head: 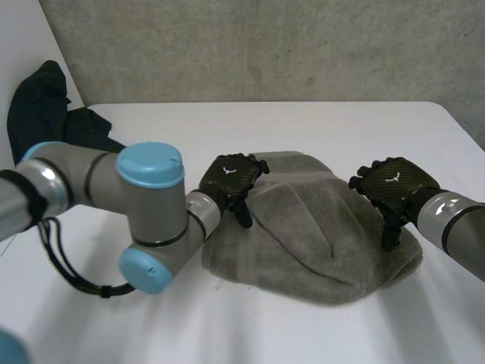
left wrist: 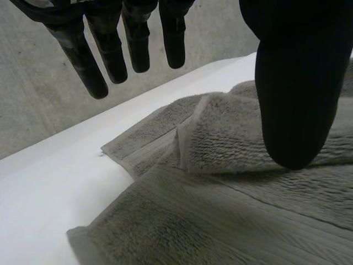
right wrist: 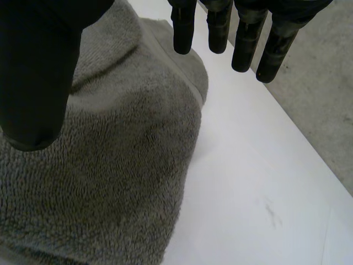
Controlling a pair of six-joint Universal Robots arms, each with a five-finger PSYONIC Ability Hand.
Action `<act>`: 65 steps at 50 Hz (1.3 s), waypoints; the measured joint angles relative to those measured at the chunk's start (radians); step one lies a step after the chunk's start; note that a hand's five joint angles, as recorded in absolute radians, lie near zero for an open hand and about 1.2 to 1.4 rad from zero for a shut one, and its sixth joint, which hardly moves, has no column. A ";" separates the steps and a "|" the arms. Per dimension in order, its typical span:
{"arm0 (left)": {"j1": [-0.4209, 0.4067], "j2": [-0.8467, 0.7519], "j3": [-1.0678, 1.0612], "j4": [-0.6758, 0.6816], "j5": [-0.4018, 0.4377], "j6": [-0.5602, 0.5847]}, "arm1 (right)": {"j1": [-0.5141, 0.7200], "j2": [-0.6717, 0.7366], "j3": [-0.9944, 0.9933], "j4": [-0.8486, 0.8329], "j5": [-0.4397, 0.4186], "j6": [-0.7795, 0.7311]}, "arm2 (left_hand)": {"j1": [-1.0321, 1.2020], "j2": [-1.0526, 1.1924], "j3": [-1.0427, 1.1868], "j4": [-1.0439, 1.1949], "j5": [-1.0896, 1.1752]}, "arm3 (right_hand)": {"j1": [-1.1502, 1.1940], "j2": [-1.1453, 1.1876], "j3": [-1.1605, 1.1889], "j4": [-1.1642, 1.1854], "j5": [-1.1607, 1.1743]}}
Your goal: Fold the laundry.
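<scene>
Above the towel [head: 318, 235] my left hand [head: 229, 179] and right hand [head: 395, 186] hang open; I fear snagging one layer would unfold it.

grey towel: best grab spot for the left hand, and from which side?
Probably the hemmed corner of the towel, lying flat on the table near the left hand fingertips: pinch it from the bare-table side. It is thin and free there; the middle is humped.

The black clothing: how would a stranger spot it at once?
Start at the white table. Go to its far left corner: the black clothing lies bunched there. Unlike the grey towel in the middle, it is black and heaped at the table's edge.
</scene>
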 measured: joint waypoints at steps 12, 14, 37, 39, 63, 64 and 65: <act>-0.006 -0.174 0.173 0.000 0.005 -0.003 | -0.064 -0.008 0.037 -0.017 -0.005 0.004 | 0.243 0.241 0.238 0.236 0.235 | 0.000 0.000 0.000 0.000 0.000; -0.006 -0.180 0.177 0.000 0.005 -0.003 | -0.066 -0.008 0.037 -0.017 -0.007 0.005 | 0.263 0.254 0.255 0.254 0.252 | 0.000 0.000 0.000 0.000 0.000; 0.004 -0.079 0.122 -0.005 -0.009 0.009 | -0.053 0.139 -0.150 0.003 -0.191 -0.070 | 0.810 0.865 0.862 0.867 0.823 | 0.000 0.000 0.000 0.000 0.000; 0.007 -0.044 0.099 -0.004 -0.009 0.016 | -0.046 0.170 -0.184 0.018 -0.208 -0.098 | 0.810 0.865 0.862 0.867 0.823 | 0.000 0.000 0.000 0.000 0.000; 0.119 0.111 0.249 0.060 -0.074 0.104 | 0.101 0.466 -0.697 0.287 -0.186 -0.096 | 0.810 0.869 0.864 0.867 0.823 | 0.789 0.950 0.961 0.950 0.921; 0.119 0.112 0.274 0.068 -0.079 0.104 | 0.103 0.462 -0.733 0.278 -0.175 -0.051 | 0.810 0.869 0.864 0.867 0.823 | 0.789 0.950 0.961 0.950 0.923; 0.118 0.113 0.294 0.073 -0.083 0.103 | 0.104 0.459 -0.751 0.274 -0.170 -0.029 | 0.810 0.869 0.864 0.867 0.823 | 0.789 0.950 0.961 0.950 0.923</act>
